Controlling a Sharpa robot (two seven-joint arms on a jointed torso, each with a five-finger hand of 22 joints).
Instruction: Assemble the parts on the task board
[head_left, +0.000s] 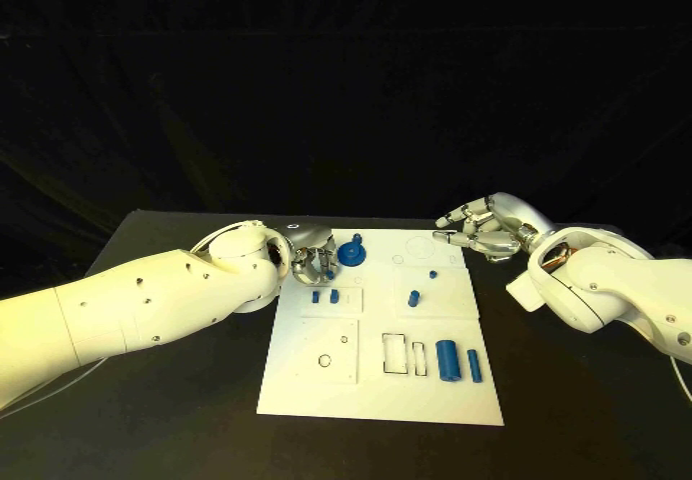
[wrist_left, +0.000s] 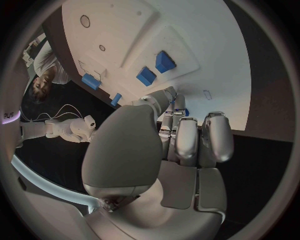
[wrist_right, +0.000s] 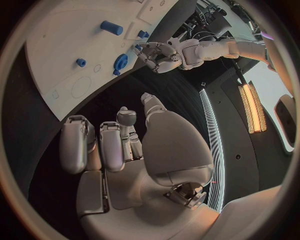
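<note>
The white task board (head_left: 378, 395) lies in the middle of the black table. My left hand (head_left: 313, 258) hovers at the board's far left corner, fingers curled, and a blue gear (head_left: 355, 254) sits on the board beside its fingertips; the right wrist view shows the gear (wrist_right: 120, 61) beside that hand (wrist_right: 159, 52). Two small blue blocks (head_left: 325, 296) sit just in front of it, also seen as blocks (wrist_left: 155, 69) in the left wrist view. A blue peg (head_left: 414, 297) and a smaller peg (head_left: 433, 273) stand mid-board. My right hand (head_left: 483, 228) floats off the far right corner, fingers curled in on nothing.
Two blue cylinders, a thick one (head_left: 449, 360) and a thin one (head_left: 475, 365), lie at the board's near right, beside rectangular slots (head_left: 395, 354). A square plate with holes (head_left: 329, 350) is at near left. Black table surrounds the board.
</note>
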